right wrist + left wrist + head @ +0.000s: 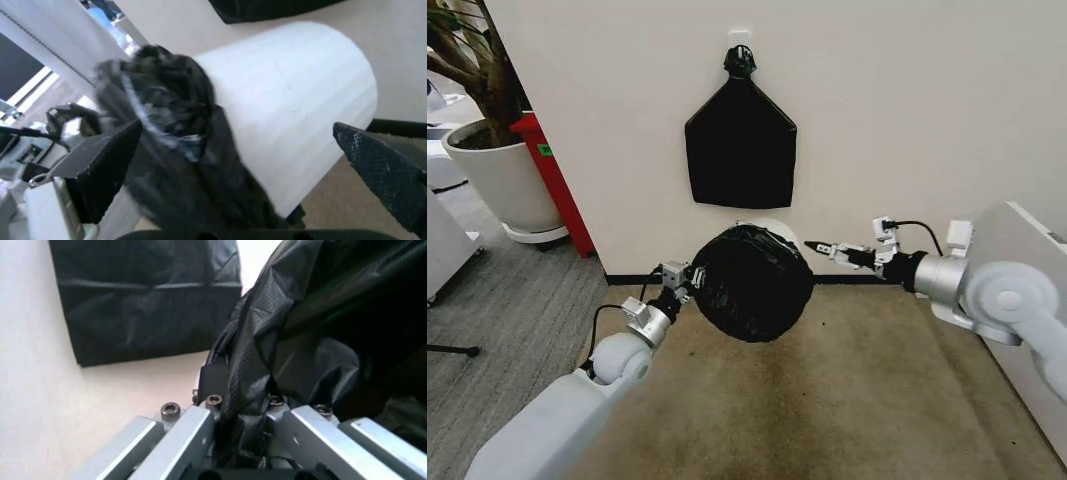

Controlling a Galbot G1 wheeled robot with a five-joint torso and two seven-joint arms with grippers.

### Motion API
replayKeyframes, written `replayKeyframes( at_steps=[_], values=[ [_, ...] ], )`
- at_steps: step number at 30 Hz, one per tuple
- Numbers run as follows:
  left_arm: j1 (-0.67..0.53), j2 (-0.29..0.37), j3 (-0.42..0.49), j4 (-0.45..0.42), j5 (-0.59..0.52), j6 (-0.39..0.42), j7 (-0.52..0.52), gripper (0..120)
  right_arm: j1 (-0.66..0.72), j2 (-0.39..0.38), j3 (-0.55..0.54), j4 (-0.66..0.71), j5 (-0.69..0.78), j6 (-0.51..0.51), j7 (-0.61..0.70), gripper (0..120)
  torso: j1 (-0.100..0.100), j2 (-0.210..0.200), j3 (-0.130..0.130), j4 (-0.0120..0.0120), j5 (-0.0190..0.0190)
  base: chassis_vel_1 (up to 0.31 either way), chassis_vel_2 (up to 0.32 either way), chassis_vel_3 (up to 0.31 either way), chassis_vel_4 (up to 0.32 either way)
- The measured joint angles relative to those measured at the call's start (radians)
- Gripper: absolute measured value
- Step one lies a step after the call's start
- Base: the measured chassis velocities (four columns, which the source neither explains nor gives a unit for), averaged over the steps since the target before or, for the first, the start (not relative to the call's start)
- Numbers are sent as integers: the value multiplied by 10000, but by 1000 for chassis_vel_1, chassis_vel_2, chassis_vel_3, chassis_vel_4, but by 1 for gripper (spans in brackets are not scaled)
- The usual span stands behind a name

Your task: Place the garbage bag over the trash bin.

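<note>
The black crinkly garbage bag [752, 283] is stretched over the mouth of the cream-white trash bin [772, 229], whose wall shows just beyond the bag. My left gripper [682, 280] is at the bag's left edge, shut on a fold of the plastic [253, 390]. To the right of the bag my right gripper [819, 246] is open, a little apart from it. In the right wrist view its fingers [380, 170] stand wide, and the bin's white side [293, 100] with bag [173, 150] bunched at its rim lies ahead.
A flat black knotted bundle [740, 140] hangs on the wall right behind the bin. A large white plant pot [502, 185] and a red container [557, 185] stand at the far left. Beige carpet [827, 400] lies in front.
</note>
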Motion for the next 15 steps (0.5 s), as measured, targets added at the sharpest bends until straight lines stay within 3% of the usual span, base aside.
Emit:
replayKeyframes(
  at_steps=[15],
  values=[
    [248,39,-54,-512,64,-11,-87,1,-131,234,-144,-47,-246,51,569,100,0,0,-1,-1,0,0,0,0,0]
  ],
)
